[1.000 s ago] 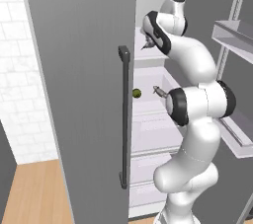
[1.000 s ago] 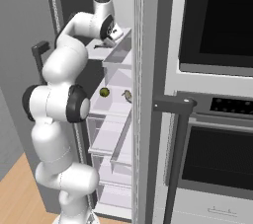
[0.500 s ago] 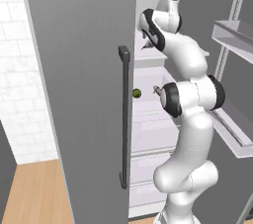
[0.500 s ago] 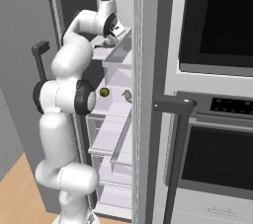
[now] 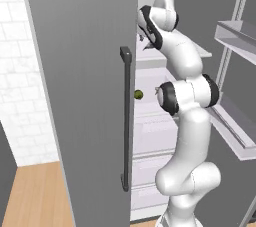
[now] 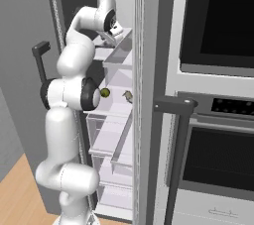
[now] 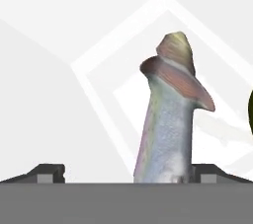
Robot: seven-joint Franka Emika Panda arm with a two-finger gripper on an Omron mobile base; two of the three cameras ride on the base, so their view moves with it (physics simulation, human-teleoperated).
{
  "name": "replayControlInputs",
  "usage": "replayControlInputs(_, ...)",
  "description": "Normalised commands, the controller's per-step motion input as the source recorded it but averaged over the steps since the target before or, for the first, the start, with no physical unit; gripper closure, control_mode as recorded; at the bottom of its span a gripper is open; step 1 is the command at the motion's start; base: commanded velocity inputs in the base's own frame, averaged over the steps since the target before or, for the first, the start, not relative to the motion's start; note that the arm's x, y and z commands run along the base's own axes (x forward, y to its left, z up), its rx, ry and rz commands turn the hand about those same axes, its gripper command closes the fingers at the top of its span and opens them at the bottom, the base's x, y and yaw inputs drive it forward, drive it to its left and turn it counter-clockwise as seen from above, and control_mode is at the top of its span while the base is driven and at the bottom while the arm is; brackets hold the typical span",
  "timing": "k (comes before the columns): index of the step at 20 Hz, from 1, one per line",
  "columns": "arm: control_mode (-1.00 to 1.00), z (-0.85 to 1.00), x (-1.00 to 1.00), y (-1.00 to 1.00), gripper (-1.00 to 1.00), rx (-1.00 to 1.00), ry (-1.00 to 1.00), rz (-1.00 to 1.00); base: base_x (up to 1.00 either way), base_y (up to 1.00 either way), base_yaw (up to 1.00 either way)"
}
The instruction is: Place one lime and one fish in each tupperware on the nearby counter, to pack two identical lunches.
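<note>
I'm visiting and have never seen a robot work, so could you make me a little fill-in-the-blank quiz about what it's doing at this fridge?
1. The gripper reaches into the open ____, on an upper shelf.
2. In the hand view, the thing lying between the two fingertips is a ____.
3. The gripper's jaws stand ____, so nothing is held.
4. On a lower shelf, a small round green ____ sits beside another fish.

Missing words: fridge; fish; open; lime

No readable text, labels, brands or numbers appear; the oven panel's (image 6: 233,106) marks are too small.
</note>
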Motion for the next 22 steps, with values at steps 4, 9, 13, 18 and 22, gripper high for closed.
replayControlInputs(4,-1.00,-0.89,-0.02,0.00,1.00,0.06,0.05,0.02,0.00,0.00,0.00)
replayControlInputs(9,-1.00,-0.68,0.00,-0.04,1.00,0.04,0.00,0.04,0.00,0.00,0.00)
replayControlInputs(13,-1.00,-0.26,-0.50,-0.46,1.00,0.10,0.00,0.00,0.00,0.00,0.00)
replayControlInputs(18,-1.00,0.00,-0.84,-0.16,1.00,0.05,-0.02,0.00,0.00,0.00,0.00)
replayControlInputs(22,-1.00,-0.13,-1.00,0.35,1.00,0.00,-0.33,0.02,0.00,0.00,0.00)
